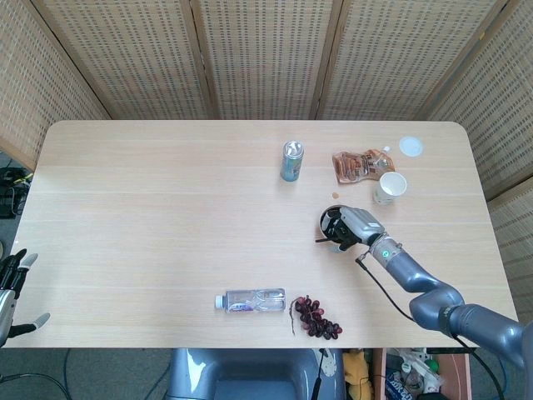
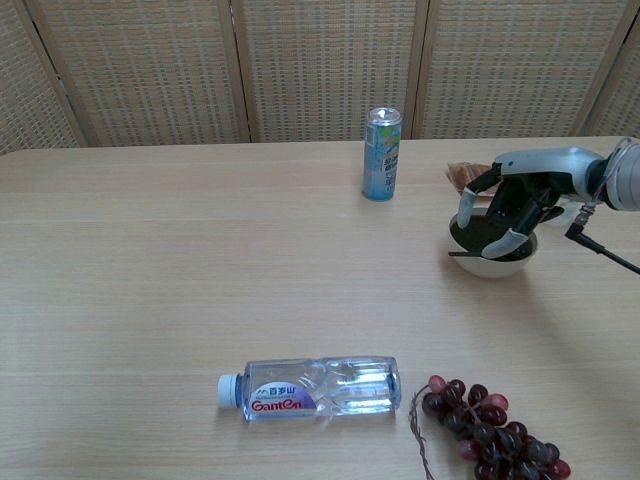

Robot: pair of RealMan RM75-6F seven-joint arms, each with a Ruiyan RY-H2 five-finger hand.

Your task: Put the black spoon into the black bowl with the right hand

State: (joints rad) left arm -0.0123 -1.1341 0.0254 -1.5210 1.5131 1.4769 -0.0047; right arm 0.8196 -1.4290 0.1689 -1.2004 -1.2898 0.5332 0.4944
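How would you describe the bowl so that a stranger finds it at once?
Look at the right half of the table, just before the paper cup. The bowl sits under the right hand. It alone is dark inside, with a thin black handle over its rim.
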